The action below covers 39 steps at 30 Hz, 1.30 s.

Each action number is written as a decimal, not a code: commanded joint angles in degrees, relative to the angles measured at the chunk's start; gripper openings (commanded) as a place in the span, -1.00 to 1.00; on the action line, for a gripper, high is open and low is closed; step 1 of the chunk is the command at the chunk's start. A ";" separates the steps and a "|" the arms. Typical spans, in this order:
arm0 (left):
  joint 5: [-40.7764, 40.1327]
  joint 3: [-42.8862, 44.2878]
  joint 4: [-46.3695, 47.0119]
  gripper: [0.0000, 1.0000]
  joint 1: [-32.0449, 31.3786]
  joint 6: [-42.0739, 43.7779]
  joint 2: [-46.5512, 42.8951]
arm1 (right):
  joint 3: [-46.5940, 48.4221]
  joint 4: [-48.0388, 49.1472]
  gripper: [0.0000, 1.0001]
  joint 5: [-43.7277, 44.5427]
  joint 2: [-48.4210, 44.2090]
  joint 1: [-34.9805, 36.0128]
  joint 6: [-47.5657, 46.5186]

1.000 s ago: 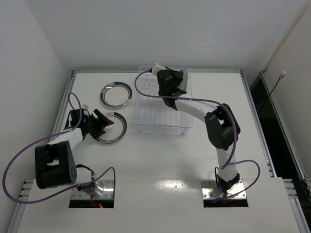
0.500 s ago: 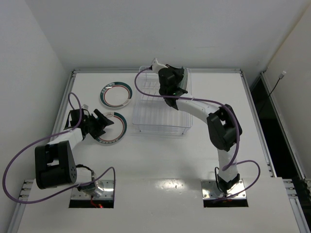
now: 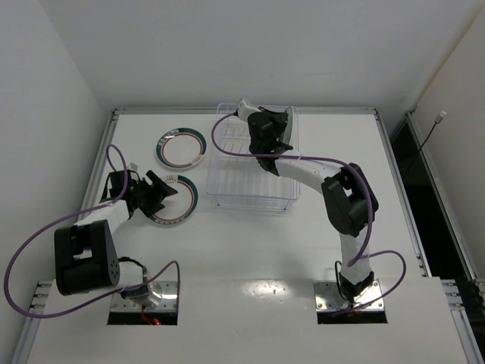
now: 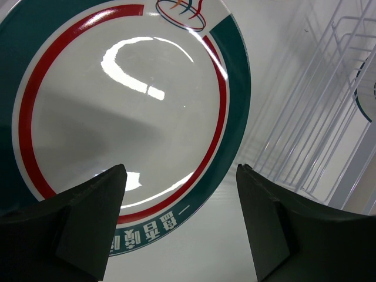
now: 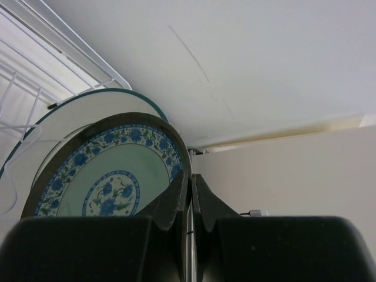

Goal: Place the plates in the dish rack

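Jaws of the left gripper [image 4: 181, 171] stood wide apart, one finger at each side of the wrist view, hanging low over a plate [image 4: 123, 111] with a teal rim and a red ring that lay flat on the white table [image 3: 250, 250]; whether the fingers touched it could not be told. Seen from above, this gripper sat over the plate's left part, near the table's left edge. Farther back on the same side lay a second plate [image 3: 180, 148] of the same pattern, flat and apart from the first. To the right of both stood the clear dish rack [image 3: 254, 176], just beside the nearer plate. Over the rack's far end the right gripper [image 5: 189, 174] had its jaws clamped on the rim of a small plate [image 5: 111, 185] with blue flowers on pale green, held upright on edge. Just behind it stood a bigger plate [image 5: 88, 108], white with a teal edge, also upright, with the rack's wires showing past it.
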 commanded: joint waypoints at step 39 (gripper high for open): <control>-30.42 9.24 -23.84 0.56 1.75 -2.22 -16.07 | 19.57 -50.42 0.50 -13.38 -10.43 11.51 57.52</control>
